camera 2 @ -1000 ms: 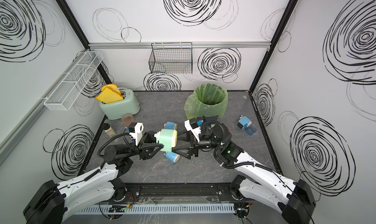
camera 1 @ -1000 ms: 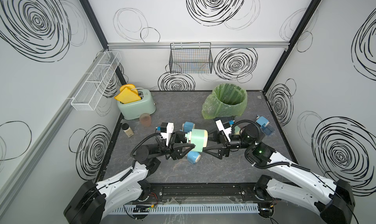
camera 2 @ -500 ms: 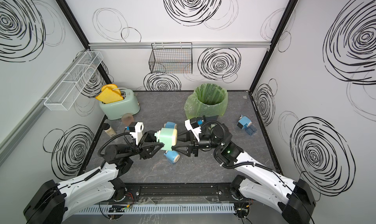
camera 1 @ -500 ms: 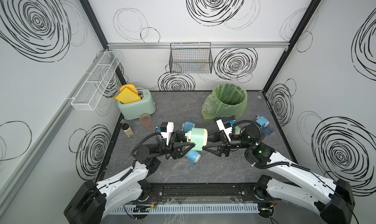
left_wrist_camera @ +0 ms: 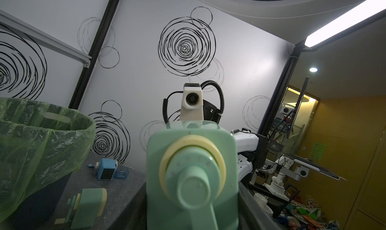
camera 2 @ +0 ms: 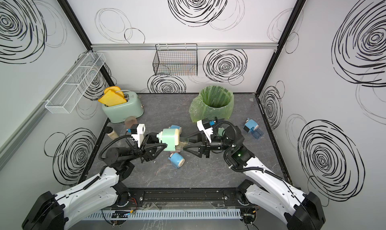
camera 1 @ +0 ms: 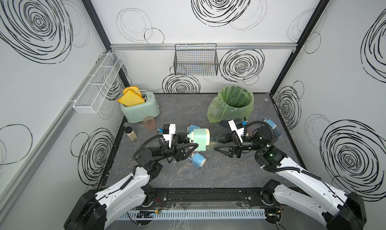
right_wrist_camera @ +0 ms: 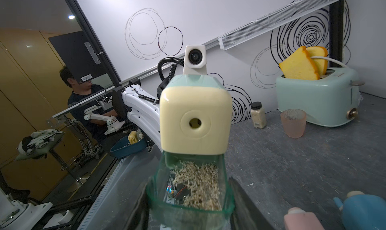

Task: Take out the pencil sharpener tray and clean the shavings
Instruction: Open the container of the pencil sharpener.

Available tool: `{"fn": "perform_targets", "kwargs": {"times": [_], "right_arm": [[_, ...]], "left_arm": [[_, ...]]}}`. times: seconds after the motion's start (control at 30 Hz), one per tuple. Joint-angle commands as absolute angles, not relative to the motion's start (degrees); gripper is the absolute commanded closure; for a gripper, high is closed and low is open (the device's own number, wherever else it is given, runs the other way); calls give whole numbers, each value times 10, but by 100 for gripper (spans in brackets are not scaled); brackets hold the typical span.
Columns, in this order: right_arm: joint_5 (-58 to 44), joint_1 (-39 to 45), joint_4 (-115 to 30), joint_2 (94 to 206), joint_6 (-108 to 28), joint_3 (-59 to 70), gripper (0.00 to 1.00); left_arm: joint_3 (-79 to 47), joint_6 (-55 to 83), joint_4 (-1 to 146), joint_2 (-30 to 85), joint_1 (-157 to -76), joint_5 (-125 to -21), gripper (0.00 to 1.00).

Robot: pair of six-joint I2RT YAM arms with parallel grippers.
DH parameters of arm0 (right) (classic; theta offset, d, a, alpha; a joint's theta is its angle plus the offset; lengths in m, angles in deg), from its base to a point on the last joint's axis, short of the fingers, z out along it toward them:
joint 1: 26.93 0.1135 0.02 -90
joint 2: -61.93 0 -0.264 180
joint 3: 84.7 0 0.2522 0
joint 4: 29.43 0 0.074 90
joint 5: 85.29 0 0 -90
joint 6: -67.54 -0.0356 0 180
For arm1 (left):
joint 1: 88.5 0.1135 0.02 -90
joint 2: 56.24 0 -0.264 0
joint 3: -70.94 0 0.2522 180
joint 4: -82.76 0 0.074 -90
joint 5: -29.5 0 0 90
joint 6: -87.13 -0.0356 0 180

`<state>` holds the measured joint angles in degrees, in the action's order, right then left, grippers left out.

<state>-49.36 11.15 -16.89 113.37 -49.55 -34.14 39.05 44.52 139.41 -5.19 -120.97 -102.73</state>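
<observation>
Bin (camera 1: 229, 114) stands behind the tray (right_wrist_camera: 188, 215), blue sharpener (camera 1: 197, 160) alongside.

Stereo overhead, wrists (close, opposed) share sharpener (left_wrist_camera: 192, 176)

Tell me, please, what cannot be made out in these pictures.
- Right wrist view: the inner end of the tray lies under the sharpener; the pink object is cut by the edge.
- Left wrist view: the sharpener hides the tray.
- Both top views: the shavings are too small.

You'll see in both top views the grey table (camera 1: 208, 172) carrying a toaster (camera 1: 144, 111), pink cup (camera 1: 149, 123) and jar (camera 1: 131, 133) upper left, a green-lined bin (camera 1: 231, 107) upper right, and a blue sharpener (camera 1: 197, 160) at centre.
</observation>
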Motion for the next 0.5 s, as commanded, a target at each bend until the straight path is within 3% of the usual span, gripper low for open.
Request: {"fn": "perform_targets", "kwargs": {"times": [0.0, 0.17, 0.47], "right_arm": [[-506, 94, -183, 1126, -494, -350, 48], [-520, 65, -212, 1115, -476, -353, 48], [-521, -23, -314, 1105, -409, -318, 48]], "left_arm": [[386, 447, 1457, -68, -1208, -1040, 55], [381, 447, 1443, -79, -1191, -1039, 55], [330, 415, 1288, -100, -1116, -1018, 55]]}}
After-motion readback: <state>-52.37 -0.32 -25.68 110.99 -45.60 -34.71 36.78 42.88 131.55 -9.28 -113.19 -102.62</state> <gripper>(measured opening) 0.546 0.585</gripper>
